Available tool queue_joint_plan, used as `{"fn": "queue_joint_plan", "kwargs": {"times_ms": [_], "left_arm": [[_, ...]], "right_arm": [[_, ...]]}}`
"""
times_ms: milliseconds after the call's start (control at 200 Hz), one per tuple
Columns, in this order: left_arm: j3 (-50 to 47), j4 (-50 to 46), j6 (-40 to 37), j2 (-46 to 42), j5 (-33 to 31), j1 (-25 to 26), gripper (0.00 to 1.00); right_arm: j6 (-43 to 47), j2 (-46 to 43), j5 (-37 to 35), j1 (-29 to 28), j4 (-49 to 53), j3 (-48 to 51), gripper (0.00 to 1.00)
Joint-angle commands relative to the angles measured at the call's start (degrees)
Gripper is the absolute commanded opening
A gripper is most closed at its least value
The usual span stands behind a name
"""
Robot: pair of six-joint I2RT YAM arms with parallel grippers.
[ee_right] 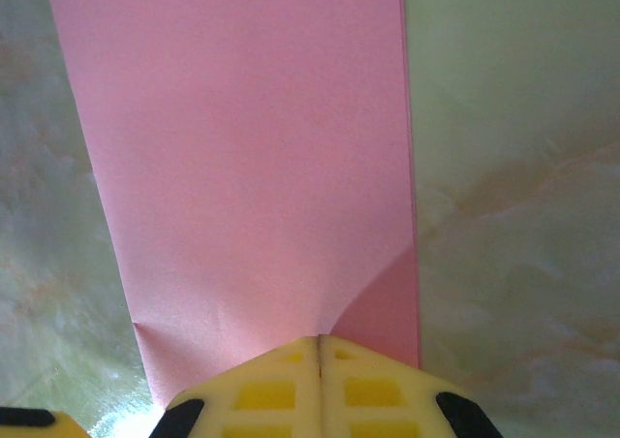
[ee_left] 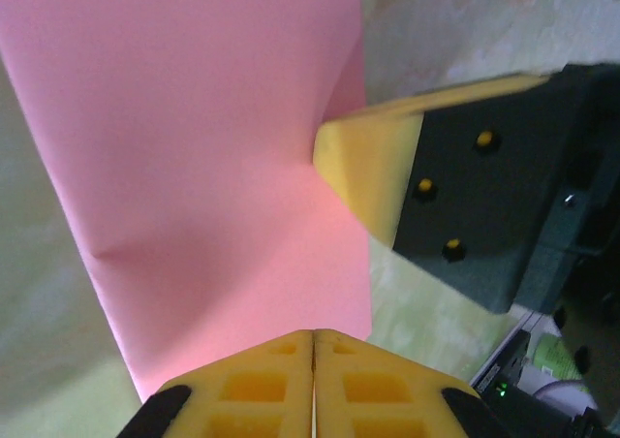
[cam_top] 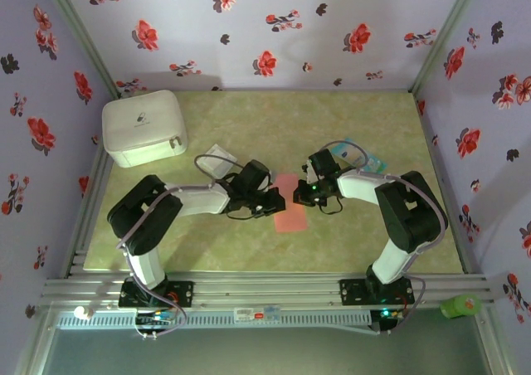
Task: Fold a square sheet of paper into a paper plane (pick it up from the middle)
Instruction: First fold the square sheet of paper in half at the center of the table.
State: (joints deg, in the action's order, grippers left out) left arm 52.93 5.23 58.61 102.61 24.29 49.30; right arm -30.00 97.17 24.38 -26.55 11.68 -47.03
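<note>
Paper: salmon-pink sheet of thin paper [cam_top: 290,210], lying as a narrow rectangle at the middle of the green marbled tabletop [cam_top: 249,126], between the two arms; a second layer shows at one corner.
Left gripper [ee_left: 312,385]: yellow jaws closed together, tips at the sheet's edge.
Right gripper [ee_right: 320,385]: jaws closed together, tips on the sheet's opposite long side.
Grip: whether either gripper pinches the paper cannot be told.

Bystanders sitting around the marbled green table [cam_top: 249,114]

A white box [cam_top: 143,128] is sitting well beyond and left of the left gripper [cam_top: 278,201], and a small pale square packet [cam_top: 217,159] is lying between the two. A teal-and-white packet [cam_top: 369,161] is lying just beyond and right of the right gripper [cam_top: 305,194]. Floral wallpaper [cam_top: 249,26] is enclosing three sides, and a green object [cam_top: 460,306] is resting off the table, nearer and far right.
</note>
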Motion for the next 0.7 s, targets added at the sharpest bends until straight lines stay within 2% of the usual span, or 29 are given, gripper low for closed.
{"fn": "queue_joint_plan", "kwargs": {"times_ms": [0, 240, 395, 570, 695], "left_arm": [[-1.3, 2.3, 1.3, 1.8, 1.8, 1.3, 0.09], [-6.5, 2.6, 1.3, 2.3, 1.8, 1.9, 0.08], [-7.2, -4.1, -2.2, -0.4, 1.3, 2.4, 0.08], [-8.1, -5.3, -3.7, -3.7, 1.4, 3.0, 0.09], [-5.9, -10.7, -6.2, -3.6, 0.7, 3.8, 0.09]], "right_arm": [[0.1, 2.6, -8.9, 0.3, 7.9, 3.1, 0.00], [0.0, 2.5, -9.0, 0.2, 7.8, 3.2, 0.00], [0.0, 2.4, -9.0, 0.2, 7.9, 3.3, 0.00], [0.1, 2.7, -8.9, 0.3, 8.1, 3.0, 0.00], [0.0, 2.3, -9.1, 0.3, 8.0, 3.2, 0.00]]}}
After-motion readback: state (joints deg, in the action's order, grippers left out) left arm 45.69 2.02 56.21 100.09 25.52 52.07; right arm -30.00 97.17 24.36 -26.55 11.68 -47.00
